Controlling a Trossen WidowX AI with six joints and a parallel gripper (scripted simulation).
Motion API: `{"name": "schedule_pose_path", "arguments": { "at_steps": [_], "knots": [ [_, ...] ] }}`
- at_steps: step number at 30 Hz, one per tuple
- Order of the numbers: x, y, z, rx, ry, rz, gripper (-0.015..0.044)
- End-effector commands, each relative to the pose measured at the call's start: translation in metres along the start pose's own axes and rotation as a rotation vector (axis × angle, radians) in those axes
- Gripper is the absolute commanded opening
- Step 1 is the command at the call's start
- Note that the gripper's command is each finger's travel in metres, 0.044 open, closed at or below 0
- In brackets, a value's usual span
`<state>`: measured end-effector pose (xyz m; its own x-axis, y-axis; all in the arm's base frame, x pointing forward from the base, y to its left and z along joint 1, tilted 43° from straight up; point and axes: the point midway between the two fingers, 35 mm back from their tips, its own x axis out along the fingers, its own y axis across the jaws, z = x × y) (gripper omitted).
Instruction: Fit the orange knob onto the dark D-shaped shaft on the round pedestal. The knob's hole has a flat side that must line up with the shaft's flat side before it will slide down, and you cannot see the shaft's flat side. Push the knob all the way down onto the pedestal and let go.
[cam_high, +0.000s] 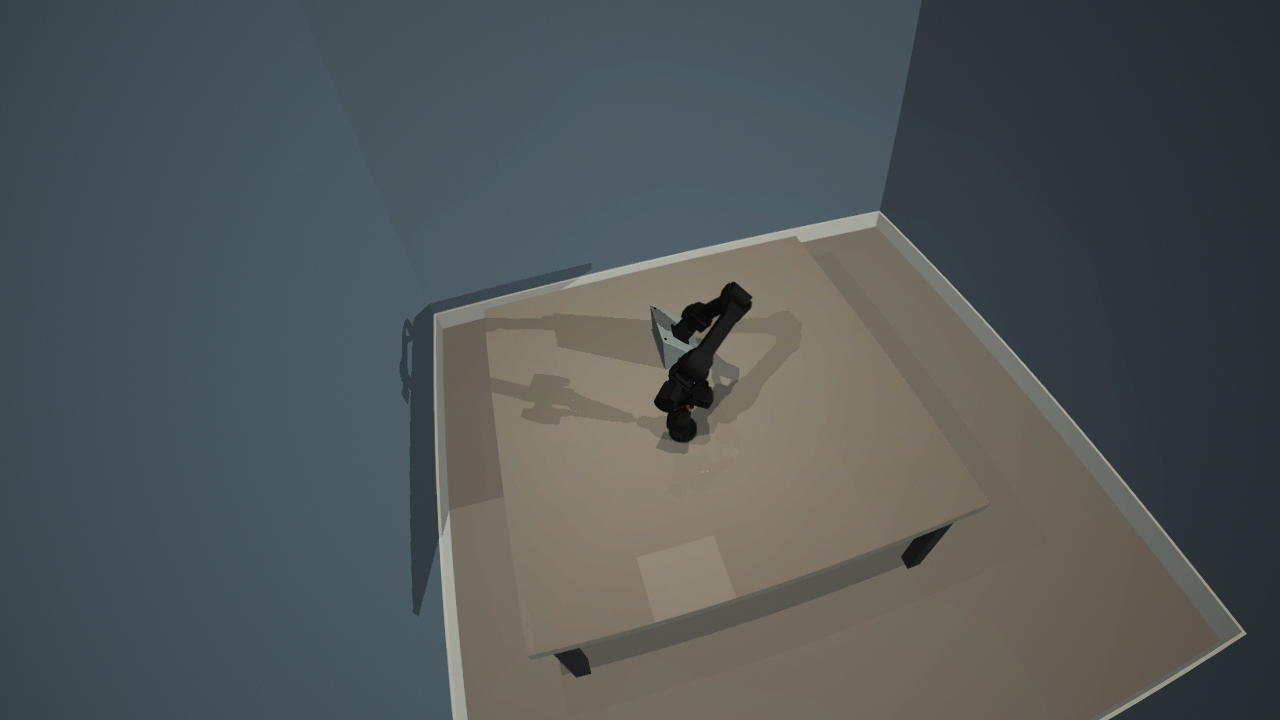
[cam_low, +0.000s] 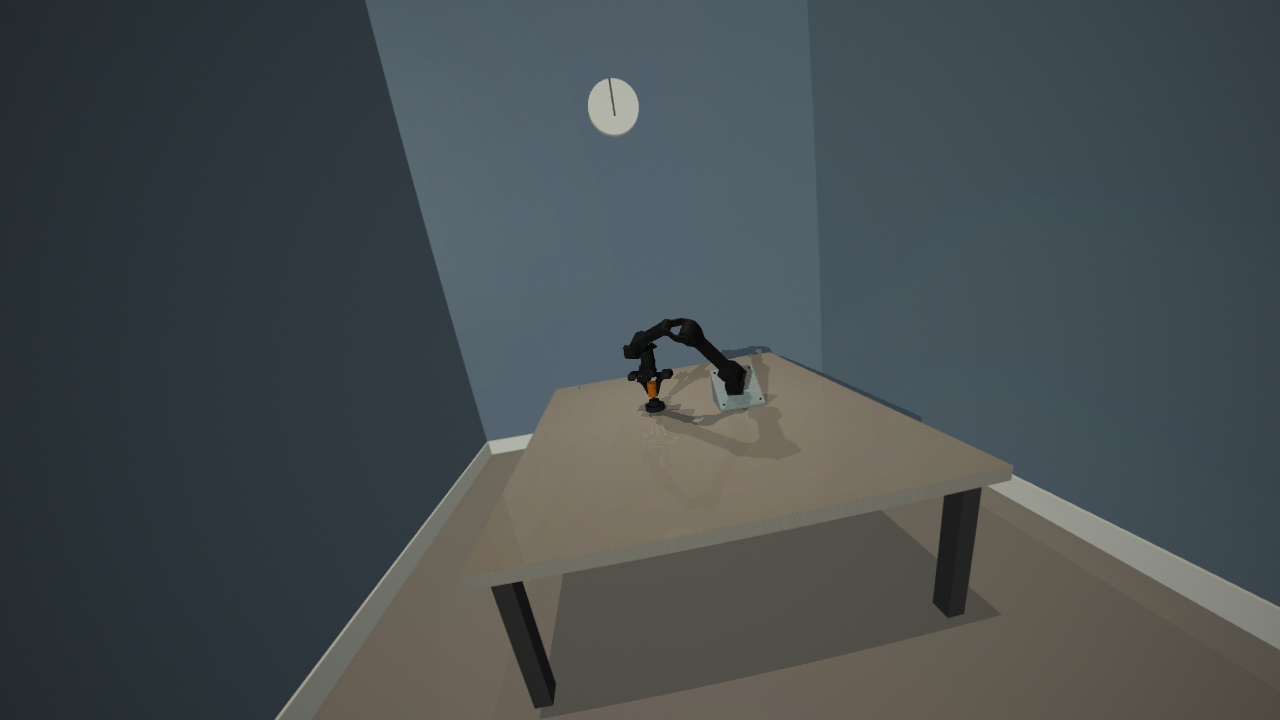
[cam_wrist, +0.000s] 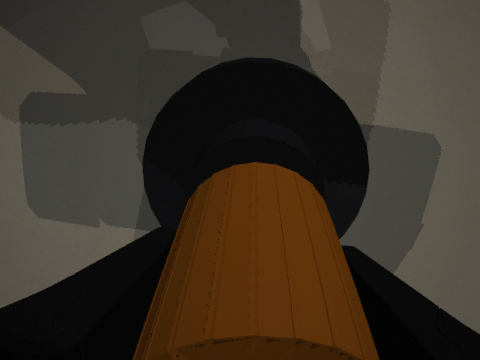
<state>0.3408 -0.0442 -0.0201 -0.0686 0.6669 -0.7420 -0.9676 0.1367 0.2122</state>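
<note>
The orange knob (cam_low: 652, 389) (cam_wrist: 257, 280) is a ribbed cylinder, held roughly upright. My gripper (cam_low: 652, 386) (cam_wrist: 255, 254) points down and is shut on it, one dark finger on each side. The round black pedestal (cam_high: 680, 431) (cam_low: 655, 407) (cam_wrist: 255, 92) stands on the table under the knob. In the wrist view, the knob's lower end overlaps the near part of the pedestal's raised middle. The shaft and the knob's hole are hidden, and I cannot tell how far down the knob sits. In the top view the arm hides most of the knob.
The arm's pale base plate (cam_high: 669, 353) (cam_low: 754, 397) stands on the tan table (cam_high: 832, 447) (cam_low: 760, 483), to the right of the pedestal in the exterior view. The arm arches over from there. Shadows of the arm fall around the pedestal. A lighter square patch (cam_high: 684, 577) shows near one table edge.
</note>
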Motion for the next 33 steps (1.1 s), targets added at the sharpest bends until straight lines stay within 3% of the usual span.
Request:
{"name": "schedule_pose_path", "arguments": {
  "at_steps": [1, 10, 33],
  "knots": [
    [-0.0035, -0.0021, 0.0009, -0.003, -0.002, -0.004, 0.0],
    [-0.0056, -0.0048, 0.001, -0.213, -0.002, -0.005, 0.0],
    [0.0004, -0.0001, 0.0005, -0.213, -0.002, -0.005, 0.0]
  ]
}}
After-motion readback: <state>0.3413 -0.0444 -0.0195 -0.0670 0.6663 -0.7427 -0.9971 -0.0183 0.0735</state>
